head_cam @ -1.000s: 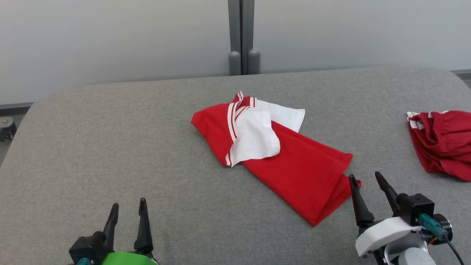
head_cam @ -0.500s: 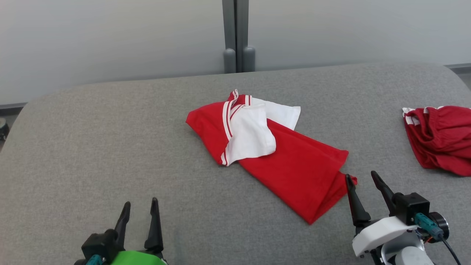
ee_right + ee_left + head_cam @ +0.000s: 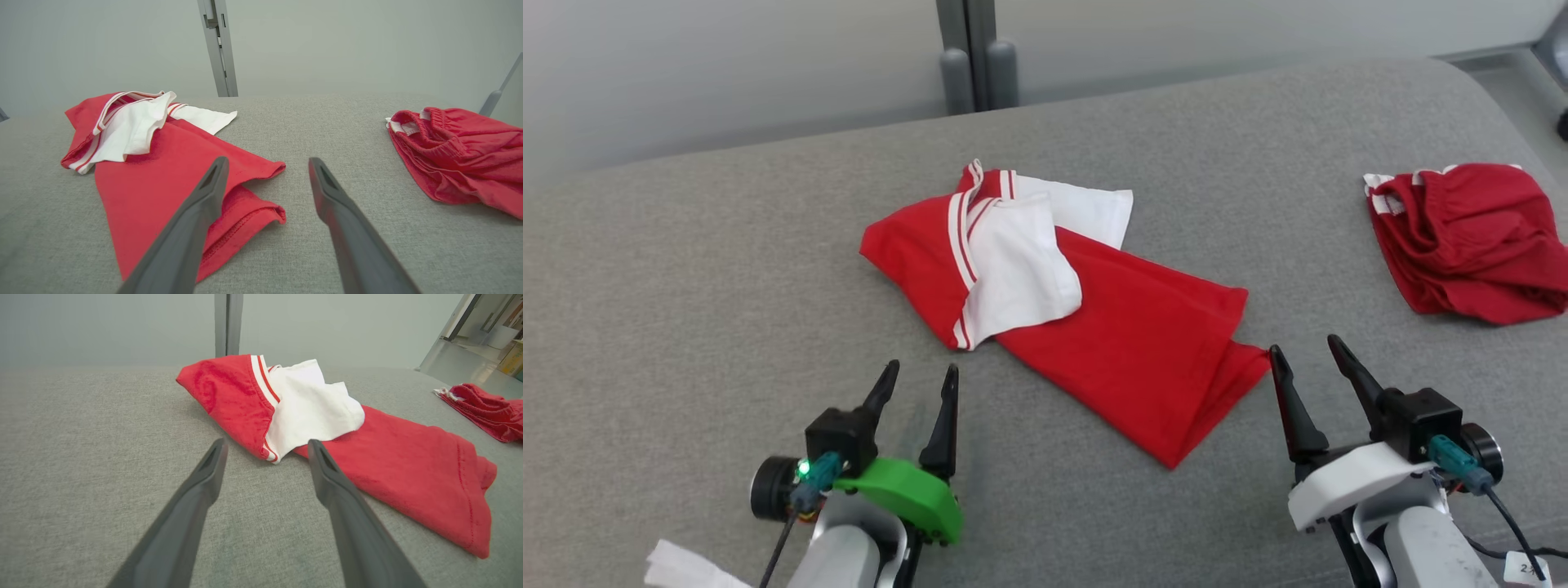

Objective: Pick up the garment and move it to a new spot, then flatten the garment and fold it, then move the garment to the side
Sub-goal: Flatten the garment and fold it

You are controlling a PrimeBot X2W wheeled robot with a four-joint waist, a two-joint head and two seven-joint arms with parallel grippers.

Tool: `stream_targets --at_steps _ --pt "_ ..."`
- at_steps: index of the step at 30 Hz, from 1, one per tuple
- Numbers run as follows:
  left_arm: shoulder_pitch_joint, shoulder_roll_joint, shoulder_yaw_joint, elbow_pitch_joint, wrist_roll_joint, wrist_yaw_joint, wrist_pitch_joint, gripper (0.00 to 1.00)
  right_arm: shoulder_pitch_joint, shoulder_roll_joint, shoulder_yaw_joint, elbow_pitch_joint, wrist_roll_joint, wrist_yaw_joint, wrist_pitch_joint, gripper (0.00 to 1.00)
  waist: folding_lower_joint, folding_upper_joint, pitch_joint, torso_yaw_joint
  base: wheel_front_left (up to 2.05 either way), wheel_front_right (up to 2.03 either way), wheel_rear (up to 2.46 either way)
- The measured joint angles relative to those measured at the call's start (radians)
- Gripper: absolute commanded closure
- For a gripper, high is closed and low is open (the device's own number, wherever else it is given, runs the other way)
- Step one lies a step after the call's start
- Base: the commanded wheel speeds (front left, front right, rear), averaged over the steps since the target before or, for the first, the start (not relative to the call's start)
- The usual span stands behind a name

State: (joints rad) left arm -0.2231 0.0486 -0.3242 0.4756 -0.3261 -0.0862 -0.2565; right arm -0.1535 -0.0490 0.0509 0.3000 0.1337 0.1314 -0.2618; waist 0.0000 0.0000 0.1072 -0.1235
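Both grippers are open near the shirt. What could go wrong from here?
The shirt has a doubled hem by the right gripper; a pinch may catch only one layer. The white sleeve, loose on top near the left gripper, may flop when lifted. Dragging rightward could tangle it with the other red garment.

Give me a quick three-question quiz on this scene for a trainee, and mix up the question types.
1. True or false: the left gripper is shut on the red shirt.
2. Multiple choice: the crumpled dark red garment lies A) on top of the red shirt, B) to the robot's right of it, C) to the robot's left of it.
3. Fill in: the flap folded over the red shirt's body is coloured ___.

Key: 1 false; 2 B; 3 white.
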Motion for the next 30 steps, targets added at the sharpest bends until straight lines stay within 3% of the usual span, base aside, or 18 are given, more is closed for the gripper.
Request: stream_targets --at_steps 12,13,14,15,16,17,23,30 --pt "-0.205 0.002 0.031 0.253 0.012 0.068 0.010 0.00 -0.057 0.000 0.010 -0.017 0.025 0.000 0.000 0.00 0.0000 0.0000 0.139 -0.112 0.00 0.00 0.00" --pt "-0.211 0.002 0.038 0.265 0.002 0.069 0.009 0.04 -0.060 0.000 0.008 -0.019 0.026 0.000 0.000 0.00 0.0000 0.0000 0.147 -0.118 0.00 0.00 0.00" --pt "-0.220 0.002 0.041 0.276 -0.007 0.068 0.009 0.26 -0.063 0.000 0.005 -0.021 0.026 0.000 0.000 0.00 0.0000 0.0000 0.158 -0.125 0.00 0.00 0.00" --pt "-0.228 0.002 0.043 0.279 -0.011 0.067 0.007 0.65 -0.063 0.000 0.002 -0.021 0.026 0.000 0.000 0.00 0.0000 0.0000 0.167 -0.131 0.00 0.00 0.00" --pt "-0.235 0.002 0.047 0.279 -0.017 0.063 0.001 0.96 -0.063 0.000 -0.001 -0.021 0.026 0.000 0.000 0.00 0.0000 0.0000 0.175 -0.137 0.00 0.00 0.00" --pt "-0.240 0.002 0.048 0.278 -0.023 0.058 0.000 1.00 -0.063 0.000 -0.004 -0.021 0.026 0.000 0.000 0.00 0.0000 0.0000 0.181 -0.140 0.00 0.00 0.00" --pt "-0.240 0.001 0.045 0.215 -0.038 0.042 -0.002 1.00 -0.064 0.000 -0.011 -0.020 0.029 0.000 0.000 0.00 0.0000 0.0000 0.187 -0.132 0.00 0.00 0.00" --pt "-0.148 0.006 0.081 -0.017 -0.026 0.042 -0.006 1.00 -0.059 0.000 -0.027 -0.011 0.029 0.000 0.000 0.00 0.0000 0.0000 0.146 -0.086 0.00 0.00 0.00"
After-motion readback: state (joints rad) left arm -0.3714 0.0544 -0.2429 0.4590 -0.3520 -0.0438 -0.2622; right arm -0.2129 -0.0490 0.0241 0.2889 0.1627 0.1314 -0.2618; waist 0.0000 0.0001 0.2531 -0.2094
